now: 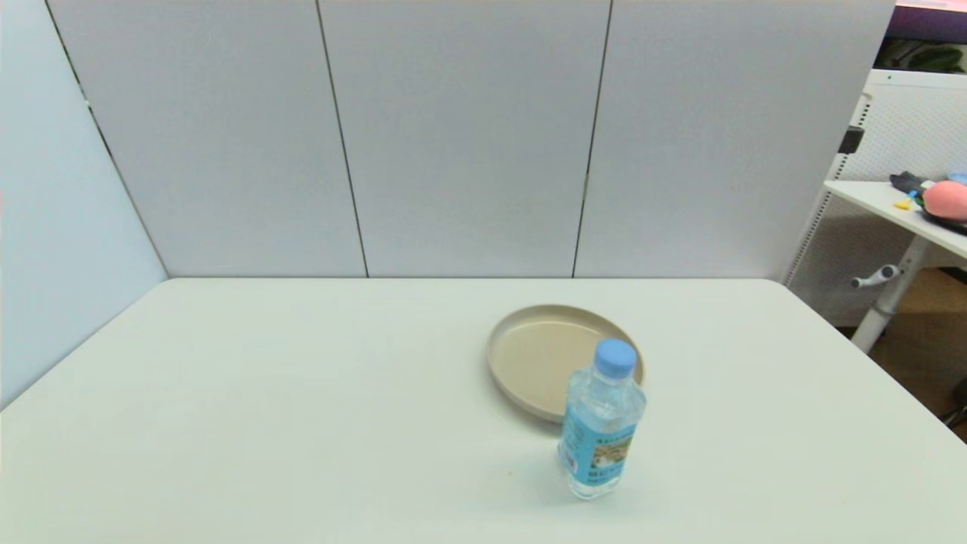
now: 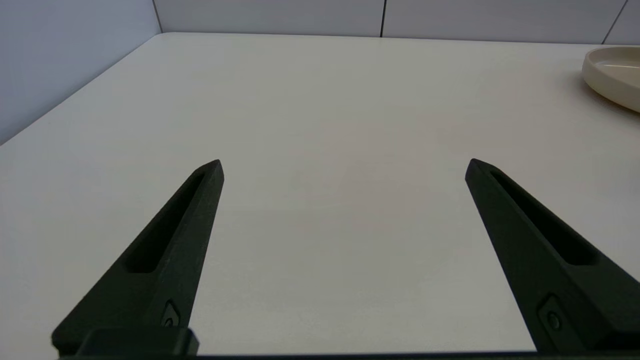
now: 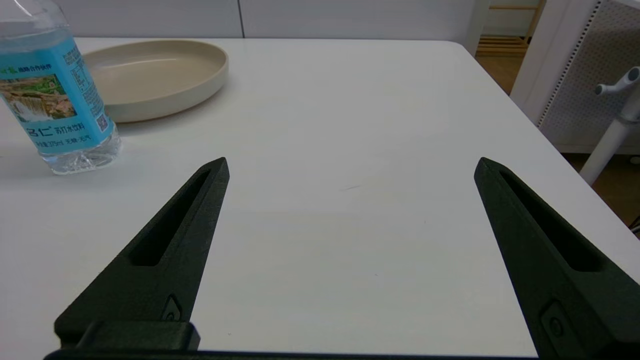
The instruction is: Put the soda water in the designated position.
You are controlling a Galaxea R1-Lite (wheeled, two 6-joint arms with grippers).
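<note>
The soda water (image 1: 602, 423) stands upright on the white table, a clear bottle with a light-blue cap and a sky-blue label, just in front of a beige plate (image 1: 529, 359). The right wrist view shows the soda water (image 3: 52, 100) beside the plate (image 3: 150, 75), well off to one side of my right gripper (image 3: 352, 167), which is open and holds nothing. My left gripper (image 2: 345, 167) is open too, over bare table, with only the plate's rim (image 2: 612, 75) at the edge of its view. Neither arm shows in the head view.
Grey partition panels (image 1: 453, 136) close off the back and left of the table. Beyond the table's right edge stand a white desk (image 1: 899, 204) with toys and its leg (image 3: 615, 135).
</note>
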